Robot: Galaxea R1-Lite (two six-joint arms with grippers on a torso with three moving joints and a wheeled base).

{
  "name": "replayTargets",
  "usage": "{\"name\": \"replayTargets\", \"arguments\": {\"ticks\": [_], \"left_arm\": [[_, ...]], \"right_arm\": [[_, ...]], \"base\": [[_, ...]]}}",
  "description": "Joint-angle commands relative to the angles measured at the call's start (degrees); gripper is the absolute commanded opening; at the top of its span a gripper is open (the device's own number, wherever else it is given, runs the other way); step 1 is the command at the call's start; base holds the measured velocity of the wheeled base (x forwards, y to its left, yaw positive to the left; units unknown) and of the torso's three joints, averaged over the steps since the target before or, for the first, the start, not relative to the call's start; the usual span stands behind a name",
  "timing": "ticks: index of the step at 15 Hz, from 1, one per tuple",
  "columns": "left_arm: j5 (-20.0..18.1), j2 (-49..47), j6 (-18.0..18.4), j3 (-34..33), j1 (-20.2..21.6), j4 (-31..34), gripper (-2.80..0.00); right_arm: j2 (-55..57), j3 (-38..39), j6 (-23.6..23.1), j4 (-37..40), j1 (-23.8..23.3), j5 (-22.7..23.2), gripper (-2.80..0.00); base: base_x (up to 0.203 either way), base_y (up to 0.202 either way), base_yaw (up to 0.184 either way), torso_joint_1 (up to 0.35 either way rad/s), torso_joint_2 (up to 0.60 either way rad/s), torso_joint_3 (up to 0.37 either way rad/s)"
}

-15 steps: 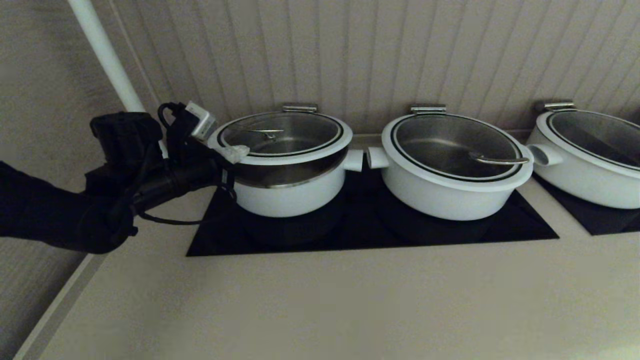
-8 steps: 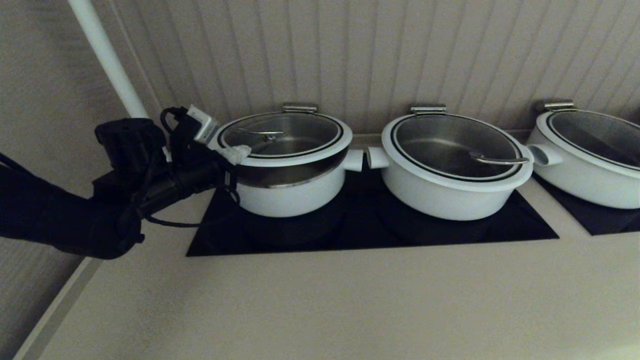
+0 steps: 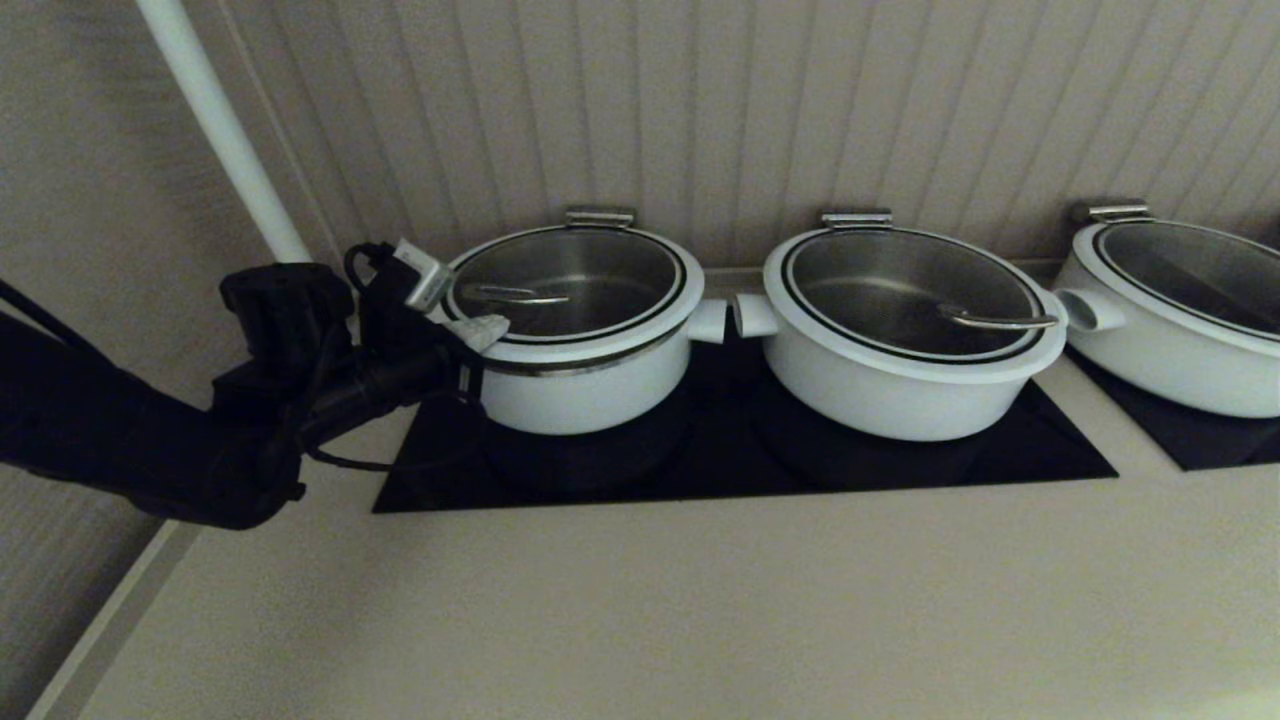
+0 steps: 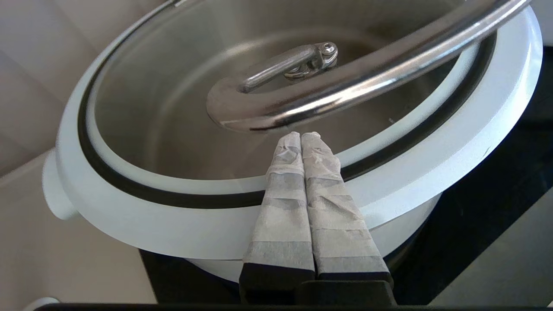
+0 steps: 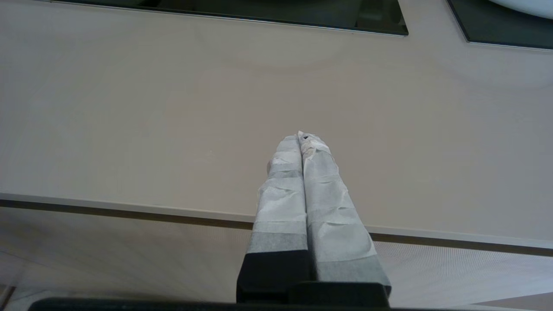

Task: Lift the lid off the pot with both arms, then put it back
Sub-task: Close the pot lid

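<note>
**Head view: lid nearly down on the pot, left pincer at its rim**

Head view shows the lid still slightly raised at the front over the pot, the leftmost of three white pots along the back wall, on a black hob panel set into the table. Its thin steel handle arches over the glass near the left side.

From the left wrist view, the left pincer has its taped fingers pressed together with nothing between them, their tips over the lid's white rim and just short of the handle's bend. Whether the tips actually rest on the rim or hover just above it is hard to say from this angle.

The right pincer is also closed on nothing and hangs well away, over the bare table near its front edge; it does not appear in the head view.

Judging from how things lie, this is the close of the put-back; the lid is still coming down.

Beside the pot stands a wider pot, and a third sits farther right.
</note>
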State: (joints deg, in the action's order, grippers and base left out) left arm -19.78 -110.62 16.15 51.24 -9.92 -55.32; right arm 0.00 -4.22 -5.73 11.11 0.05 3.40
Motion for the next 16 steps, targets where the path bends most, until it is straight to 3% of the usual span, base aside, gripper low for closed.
{"name": "replayTargets", "arguments": {"ticks": [1,4,9,16], "left_arm": [[-0.1,-1.2,0.1,-0.1,0.0,-0.3,-2.8],[-0.1,-1.4,0.2,-1.6,0.1,-0.6,-2.8],[-0.1,-2.7,0.0,-7.4,0.4,-9.1,-2.8],[-0.1,-3.1,0.1,-8.1,0.8,-9.4,-2.8]], "right_arm": [[0.1,0.0,-0.1,0.1,0.0,0.0,-2.8],[0.1,0.0,-0.1,0.1,0.0,0.0,-2.8],[0.1,0.0,-0.1,0.1,0.0,0.0,-2.8],[0.1,0.0,-0.1,0.1,0.0,0.0,-2.8]], "base": [[0.0,0.0,0.0,0.0,0.0,0.0],[0.0,0.0,0.0,0.0,0.0,0.0],[0.0,0.0,0.0,0.0,0.0,0.0],[0.0,0.0,0.0,0.0,0.0,0.0]]}}
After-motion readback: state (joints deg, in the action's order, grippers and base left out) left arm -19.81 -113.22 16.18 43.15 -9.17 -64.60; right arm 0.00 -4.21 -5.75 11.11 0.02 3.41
